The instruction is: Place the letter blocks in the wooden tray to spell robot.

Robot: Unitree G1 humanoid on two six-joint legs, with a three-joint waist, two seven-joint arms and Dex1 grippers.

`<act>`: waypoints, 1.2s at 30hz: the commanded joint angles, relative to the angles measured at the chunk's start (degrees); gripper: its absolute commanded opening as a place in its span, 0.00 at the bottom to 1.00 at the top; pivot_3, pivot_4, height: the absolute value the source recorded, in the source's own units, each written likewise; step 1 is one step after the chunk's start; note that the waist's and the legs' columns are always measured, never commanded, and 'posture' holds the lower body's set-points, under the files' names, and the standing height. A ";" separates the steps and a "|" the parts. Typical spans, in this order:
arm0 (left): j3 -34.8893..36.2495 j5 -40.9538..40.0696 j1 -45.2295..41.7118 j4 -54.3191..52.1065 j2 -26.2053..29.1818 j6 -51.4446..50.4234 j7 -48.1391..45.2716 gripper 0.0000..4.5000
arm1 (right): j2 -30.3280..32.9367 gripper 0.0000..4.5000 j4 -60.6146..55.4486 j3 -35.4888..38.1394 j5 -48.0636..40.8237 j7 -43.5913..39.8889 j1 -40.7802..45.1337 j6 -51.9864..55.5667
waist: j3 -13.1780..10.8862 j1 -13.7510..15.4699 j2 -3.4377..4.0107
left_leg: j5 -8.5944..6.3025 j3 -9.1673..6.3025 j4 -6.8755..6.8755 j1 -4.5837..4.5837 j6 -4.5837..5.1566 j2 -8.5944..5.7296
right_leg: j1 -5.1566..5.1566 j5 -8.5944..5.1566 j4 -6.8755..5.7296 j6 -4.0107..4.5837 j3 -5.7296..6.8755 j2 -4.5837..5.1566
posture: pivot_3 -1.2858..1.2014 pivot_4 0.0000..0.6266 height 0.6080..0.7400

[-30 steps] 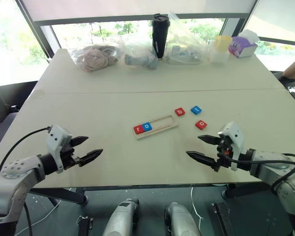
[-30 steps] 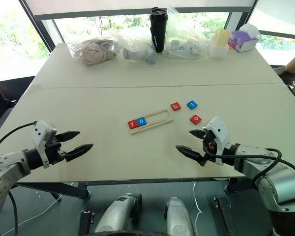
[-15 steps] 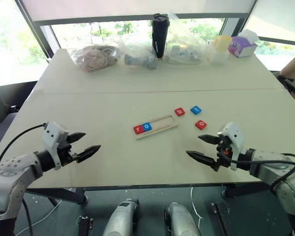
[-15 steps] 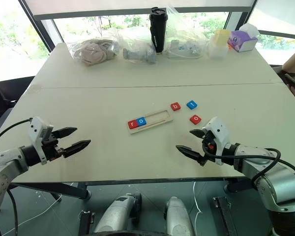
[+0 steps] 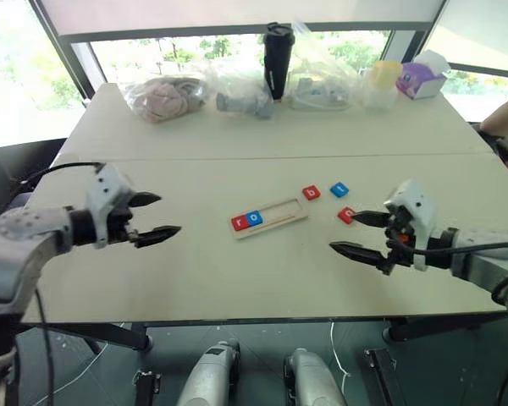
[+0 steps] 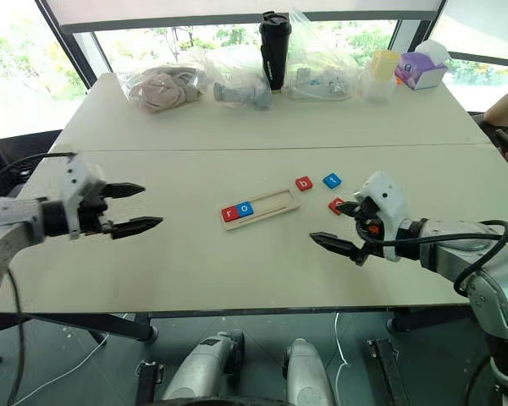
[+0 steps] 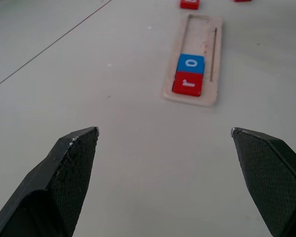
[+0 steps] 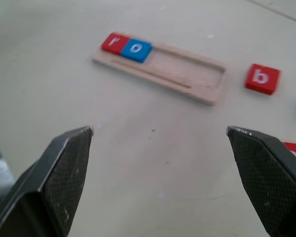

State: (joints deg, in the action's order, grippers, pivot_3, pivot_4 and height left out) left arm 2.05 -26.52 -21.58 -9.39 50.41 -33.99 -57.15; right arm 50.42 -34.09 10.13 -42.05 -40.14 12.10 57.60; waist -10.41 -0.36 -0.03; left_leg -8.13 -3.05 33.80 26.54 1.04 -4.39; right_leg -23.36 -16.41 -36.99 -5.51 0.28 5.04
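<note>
Tray [image 5: 270,215] lies mid-table with a red r [image 5: 238,223] and a blue o [image 5: 254,218] seated at its left end. Just right of it sit the red b [image 5: 311,193], the blue tile [image 5: 339,189] and, nearer, another red tile [image 5: 345,215], partly behind the right gripper [image 5: 356,233]. That gripper's fingers are spread wide and empty, hanging above the table. The left gripper [image 5: 158,215] is also wide open and empty, well left of the tray. Since a second ago both grippers have risen, the left one also shifting toward the tray; the tiles have not moved.
</note>
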 commanded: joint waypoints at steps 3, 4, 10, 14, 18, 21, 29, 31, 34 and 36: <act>-9.85 7.61 -8.06 13.87 -8.50 8.56 -2.63 1.00 | -4.62 1.00 -6.74 -2.45 -1.07 6.67 -0.39 2.07 | -0.01 -0.19 -0.02 | 0.07 0.03 0.06 0.08 0.11 -0.01 | -0.07 0.02 -0.07 -0.04 0.00 0.00 | 0.52 0.24 1.00; -11.17 9.01 -9.40 16.71 -10.11 10.44 -2.88 1.00 | -4.72 1.00 -7.56 -2.86 -0.77 7.29 -0.84 2.26 | -0.01 -0.08 -0.02 | 0.08 0.03 0.08 0.09 0.13 -0.01 | -0.07 0.03 -0.08 -0.04 0.00 0.00 | 0.52 0.24 1.00; -15.71 14.99 -15.72 28.14 -18.33 18.27 -3.49 1.00 | -3.84 1.00 -10.28 -2.73 -0.71 9.50 -2.34 3.29 | -0.03 0.62 -0.06 | 0.08 0.02 0.23 0.06 0.15 -0.01 | 0.03 0.04 -0.11 -0.07 0.03 -0.01 | 0.52 0.24 1.00; -17.64 18.82 -17.39 32.19 -21.73 22.35 -2.88 1.00 | -3.99 1.00 -10.93 -2.78 -0.62 10.61 -3.03 3.35 | -0.02 1.08 -0.06 | 0.09 0.02 0.27 0.06 0.16 -0.01 | 0.05 0.07 -0.11 -0.12 0.04 -0.02 | 0.52 0.24 1.00; -18.53 21.06 -18.66 35.50 -23.96 24.90 -2.74 1.00 | -4.69 1.00 -11.56 -3.48 -0.75 12.03 -2.85 3.43 | -0.02 1.09 -0.06 | 0.10 0.01 0.33 0.04 0.18 -0.01 | 0.08 0.14 -0.16 -0.25 0.05 -0.03 | 0.52 0.24 1.00; -19.57 23.10 -18.68 37.12 -24.67 26.50 -3.13 1.00 | -4.91 1.00 -11.39 -3.91 -0.73 12.67 -2.32 3.39 | -0.01 1.15 -0.07 | 0.10 0.01 0.38 0.00 0.18 -0.01 | 0.16 0.14 -0.18 -0.25 0.07 -0.03 | 0.52 0.24 1.00; -18.48 24.62 -19.50 43.80 -28.39 28.38 -1.42 0.82 | -5.00 1.00 -10.66 -4.09 -1.12 13.62 -0.56 4.10 | 0.04 1.32 -0.08 | 0.09 -0.04 0.53 -0.10 0.21 -0.02 | 0.38 0.13 -0.15 -0.23 0.14 -0.03 | 0.52 0.24 1.00; -18.16 24.73 -19.63 44.27 -28.76 28.47 -1.33 0.74 | -4.61 1.00 -10.43 -3.87 -1.11 13.34 -0.47 4.17 | 0.05 1.31 -0.09 | 0.09 -0.05 0.55 -0.14 0.21 -0.02 | 0.45 0.14 -0.14 -0.24 0.15 -0.03 | 0.52 0.24 1.00; -18.35 25.07 -19.51 43.68 -28.27 29.60 -2.89 0.74 | -4.11 1.00 -9.96 -3.56 -0.99 12.83 -0.46 3.99 | 0.05 1.24 -0.08 | 0.07 -0.06 0.57 -0.16 0.19 -0.02 | 0.50 0.15 -0.14 -0.25 0.17 -0.03 | 0.52 0.24 1.00; -18.51 25.21 -19.32 42.83 -27.49 30.96 -4.32 0.74 | -3.76 1.00 -9.31 -3.51 -0.39 12.24 -1.06 3.11 | 0.06 1.17 -0.09 | 0.07 -0.06 0.57 -0.16 0.19 -0.02 | 0.49 0.15 -0.14 -0.24 0.17 -0.03 | 0.52 0.24 1.00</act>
State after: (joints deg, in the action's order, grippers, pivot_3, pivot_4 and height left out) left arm -15.06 -3.19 -41.28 33.23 22.16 -3.66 -60.37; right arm 46.10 -43.39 5.35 -42.79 -27.40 10.99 61.91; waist -10.35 0.81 -0.12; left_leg -8.05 -3.11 34.36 26.38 1.24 -4.41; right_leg -22.87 -16.26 -37.13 -5.75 0.44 5.02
